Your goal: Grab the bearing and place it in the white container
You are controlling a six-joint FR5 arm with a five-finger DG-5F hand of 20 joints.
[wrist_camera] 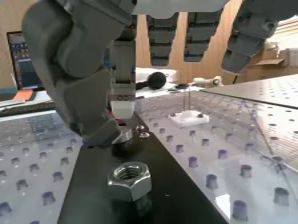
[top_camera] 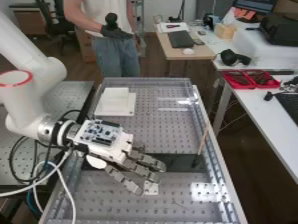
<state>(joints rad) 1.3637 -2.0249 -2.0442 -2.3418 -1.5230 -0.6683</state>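
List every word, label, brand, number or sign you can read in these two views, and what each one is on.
None can be read in either view.
Circuit board on the hand: any print is too small to read.
Screen: its marks are too small to read.
Large nut: no marking can be made out.
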